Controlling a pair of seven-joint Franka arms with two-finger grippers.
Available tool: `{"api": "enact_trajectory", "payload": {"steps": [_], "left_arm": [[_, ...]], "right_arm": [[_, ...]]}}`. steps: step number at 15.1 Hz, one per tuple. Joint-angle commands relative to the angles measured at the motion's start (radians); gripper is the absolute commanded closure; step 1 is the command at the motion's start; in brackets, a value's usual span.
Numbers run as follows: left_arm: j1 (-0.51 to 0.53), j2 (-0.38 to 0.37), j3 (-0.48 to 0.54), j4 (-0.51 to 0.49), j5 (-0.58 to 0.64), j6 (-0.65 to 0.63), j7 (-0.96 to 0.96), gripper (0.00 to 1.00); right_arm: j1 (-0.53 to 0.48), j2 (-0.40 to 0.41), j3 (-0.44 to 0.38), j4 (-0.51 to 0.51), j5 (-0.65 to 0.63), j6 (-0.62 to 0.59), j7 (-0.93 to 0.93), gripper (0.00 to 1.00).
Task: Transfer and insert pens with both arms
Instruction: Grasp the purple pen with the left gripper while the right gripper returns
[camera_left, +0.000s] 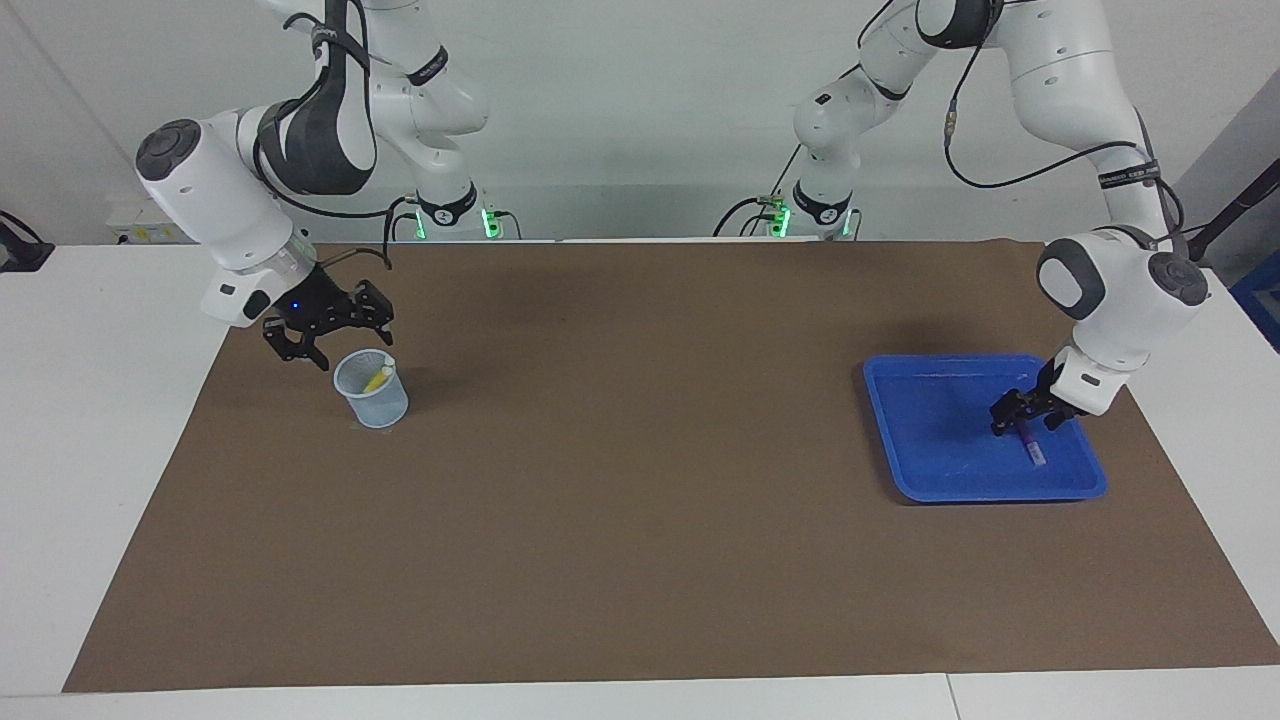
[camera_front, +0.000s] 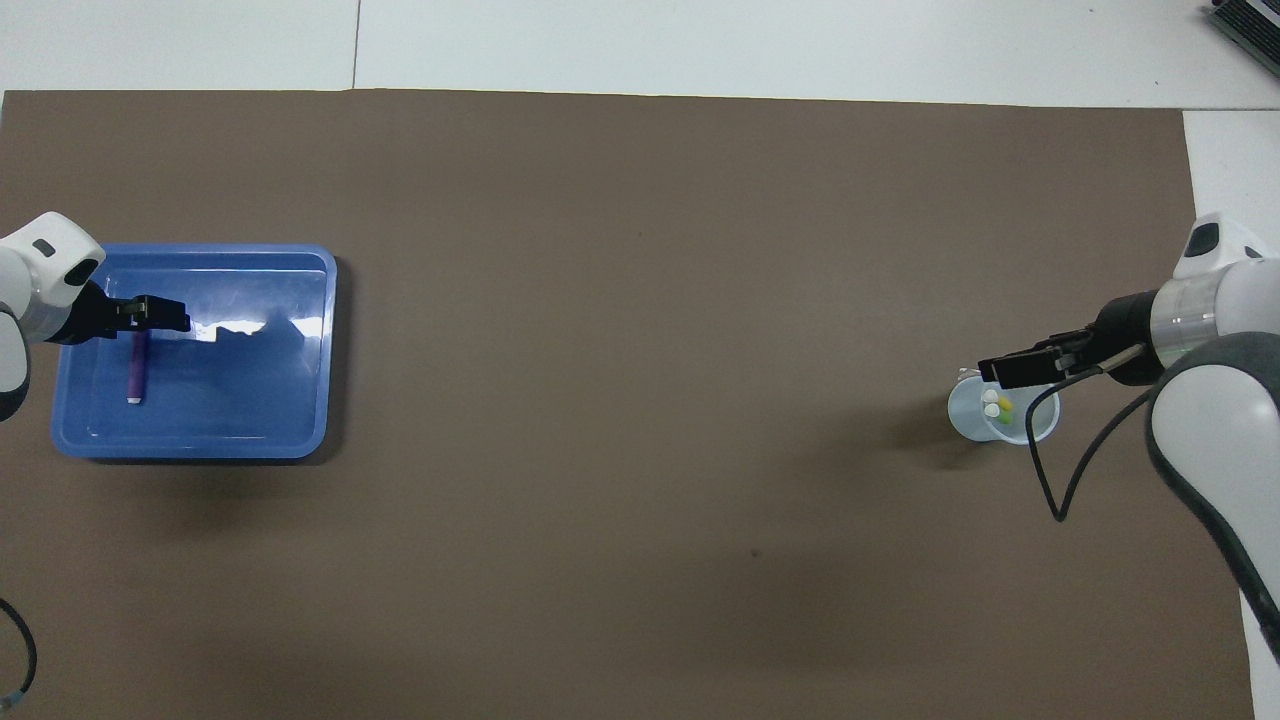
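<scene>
Blue plastic makes up the tray (camera_left: 905, 440) at the left arm's end of the worktop (camera_left: 640, 520), and the purple pen (camera_front: 136, 368) is seen lying flat in it. The left pincer (camera_left: 1020, 412) is held low over that pen with its fingers spread apart, and nothing is gripped by it. At the right arm's end, a clear cup (camera_left: 372, 392) is stood on the brown mat, and the yellow pen (camera_left: 376, 380) and the green pen (camera_front: 1004, 417) are leaned inside it with their pale ends up. The right pincer (camera_left: 330, 335) is hung just above the cup rim, let go and empty. The step in hand looks like the pick-up of the last pen. To do it well, the fingers should be lined up across the thin body, near its middle, and brought down to the tray floor before they are squeezed. The pen should then be lifted straight up, so it is not rolled away or knocked on the tray wall.
</scene>
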Motion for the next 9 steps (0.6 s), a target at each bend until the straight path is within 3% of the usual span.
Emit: {"api": "enact_trajectory", "payload": {"steps": [1,6,8,9], "left_arm": [[0.03,0.029,-0.008,0.023,0.059,0.015,0.012,0.02],[0.036,0.036,-0.008,-0.003,0.057,0.063,0.024,0.09],[0.038,0.038,-0.008,-0.018,0.057,0.094,0.023,0.22],[0.038,0.041,-0.008,-0.02,0.057,0.094,0.023,0.37]], "right_arm": [[0.072,-0.007,0.003,0.021,0.065,-0.008,0.131,0.0],[0.192,-0.004,0.003,0.05,0.145,0.012,0.392,0.0],[0.211,-0.007,0.003,0.05,0.154,0.061,0.429,0.0],[0.211,-0.01,0.005,0.05,0.156,0.062,0.431,0.0]]}}
